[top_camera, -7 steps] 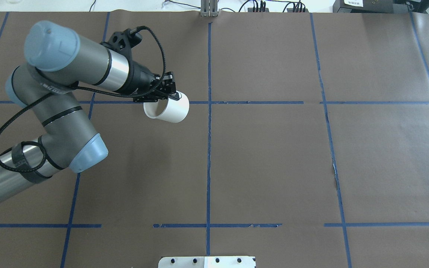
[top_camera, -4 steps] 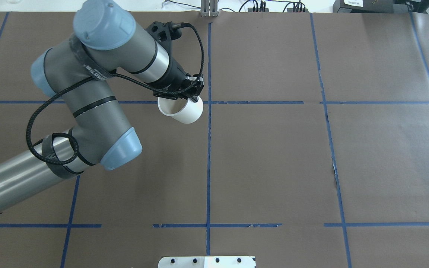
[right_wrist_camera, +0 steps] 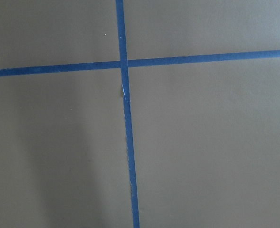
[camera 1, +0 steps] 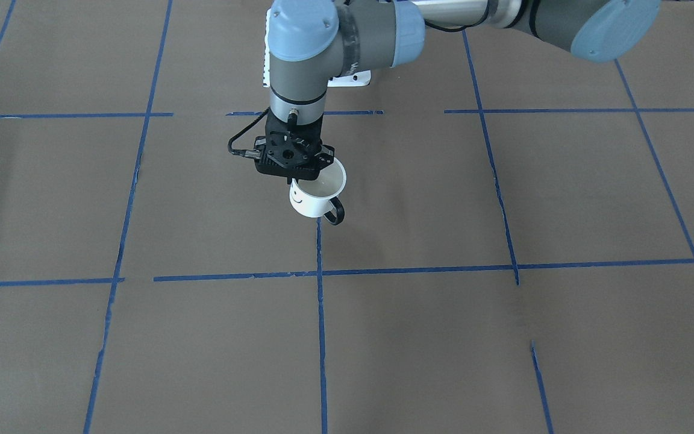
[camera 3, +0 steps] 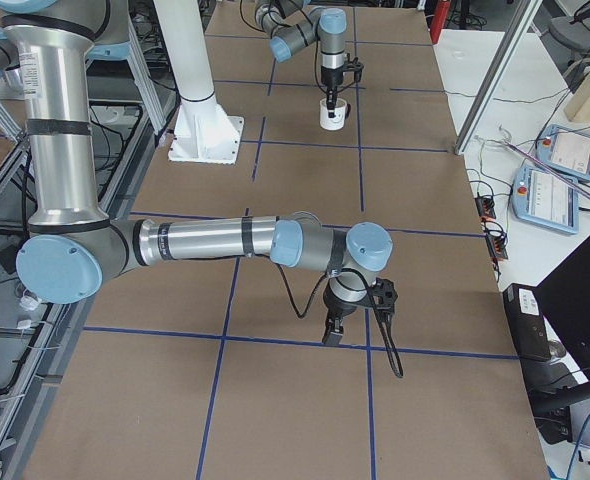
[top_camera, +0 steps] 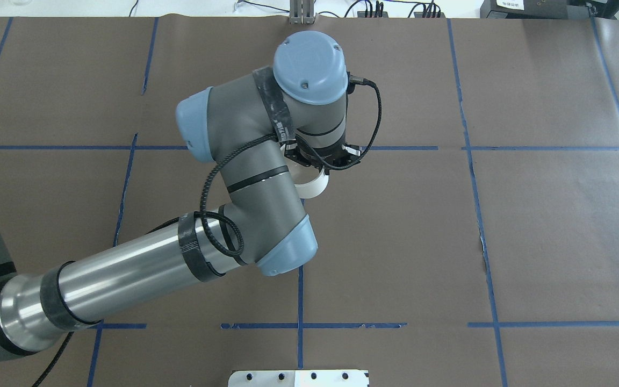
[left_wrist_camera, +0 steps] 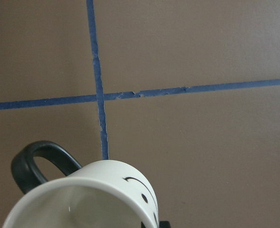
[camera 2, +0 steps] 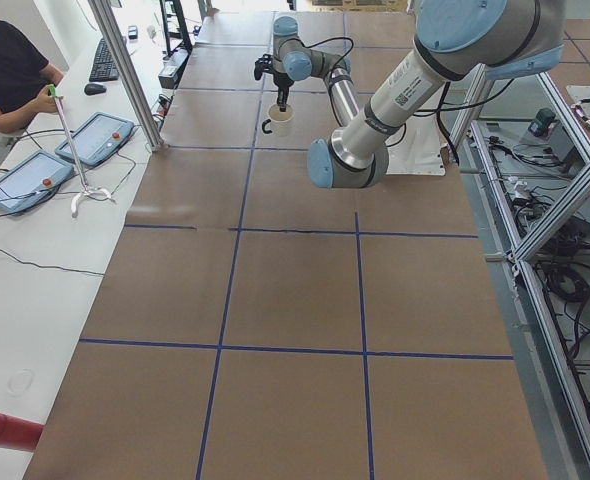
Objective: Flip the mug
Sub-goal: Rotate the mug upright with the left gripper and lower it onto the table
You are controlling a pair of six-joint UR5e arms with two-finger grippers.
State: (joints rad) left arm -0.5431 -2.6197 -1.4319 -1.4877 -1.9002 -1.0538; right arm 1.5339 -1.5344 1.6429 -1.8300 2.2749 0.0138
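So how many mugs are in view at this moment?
1. The mug is held at its rim by the left gripper, mouth up, near the middle of the table. No other mug shows in any view.

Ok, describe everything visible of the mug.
The mug is small, white and ceramic-looking, with a black smiley on its side and a thin black loop handle. It is mouth-up, slightly tilted and empty. The left tool grips its rim above the brown table; the mug does not touch it.

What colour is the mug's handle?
Black. The handle on the white mug shows best in the left wrist-mounted view.
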